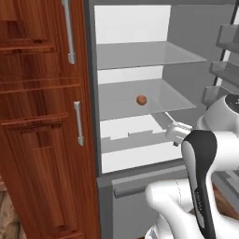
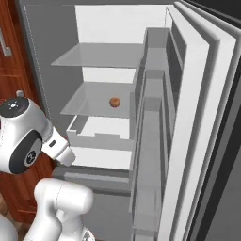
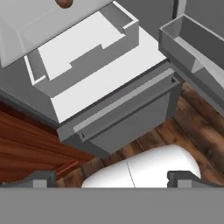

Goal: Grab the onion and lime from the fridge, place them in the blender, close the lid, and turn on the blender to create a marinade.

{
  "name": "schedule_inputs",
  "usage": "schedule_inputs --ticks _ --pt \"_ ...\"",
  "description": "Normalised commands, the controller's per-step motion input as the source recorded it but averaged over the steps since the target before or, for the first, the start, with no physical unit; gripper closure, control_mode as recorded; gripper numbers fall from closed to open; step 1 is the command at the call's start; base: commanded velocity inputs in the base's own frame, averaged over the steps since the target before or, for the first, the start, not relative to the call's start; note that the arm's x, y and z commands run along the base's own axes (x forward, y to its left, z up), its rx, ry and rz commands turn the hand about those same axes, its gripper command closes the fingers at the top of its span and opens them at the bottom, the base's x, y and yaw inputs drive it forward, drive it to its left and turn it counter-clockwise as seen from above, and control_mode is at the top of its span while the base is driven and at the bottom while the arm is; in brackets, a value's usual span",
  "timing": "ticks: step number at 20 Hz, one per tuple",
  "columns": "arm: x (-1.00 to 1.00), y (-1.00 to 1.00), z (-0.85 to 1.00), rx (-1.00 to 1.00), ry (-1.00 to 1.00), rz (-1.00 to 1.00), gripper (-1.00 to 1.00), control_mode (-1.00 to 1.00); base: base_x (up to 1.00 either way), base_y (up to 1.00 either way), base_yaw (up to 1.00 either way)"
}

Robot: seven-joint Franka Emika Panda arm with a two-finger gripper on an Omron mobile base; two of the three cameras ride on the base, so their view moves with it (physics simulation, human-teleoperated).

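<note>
Fingers (image 3: 41, 178) stand spread wide, holding nothing, above the fridge's white drawer (image 3: 87, 48). Onion (image 1: 141, 100) sits well beyond them on the glass shelf (image 1: 163, 95) of the fridge (image 1: 196, 42).

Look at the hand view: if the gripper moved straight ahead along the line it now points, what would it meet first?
Most likely the fridge's lower grey front, below the white drawer. The open gripper aims down at it from outside, well short of the onion on the shelf above. Depth is hard to judge here.

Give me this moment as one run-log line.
phase: reach into fridge | onion: on middle glass shelf, untouched | pincer: open, empty, outside the fridge front | fridge door: open
</note>
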Motion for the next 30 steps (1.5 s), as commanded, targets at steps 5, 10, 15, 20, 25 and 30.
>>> schedule_inputs --ticks 5,10,15,20,25,30 --pt "0.00 0.00 0.00 0.00 0.00 0.00 -1.00 1.00 0.37 0.00 -0.17" --pt "0.00 0.00 0.00 0.00 0.00 0.00 -1.00 1.00 0.47 0.00 -0.11" --pt "0.00 0.00 0.00 0.00 0.00 0.00 -1.00 1.00 0.48 0.00 -0.05" --pt "0.35 0.00 0.03 -0.11 -0.14 0.00 -1.00 -1.00 0.00 0.00 0.00" --pt "0.34 0.00 0.23 -0.15 -0.14 0.07 -1.00 -1.00 0.00 0.00 0.00" --pt "0.58 -0.11 0.28 -0.03 0.04 0.14 -1.00 -1.00 0.00 0.00 0.00"
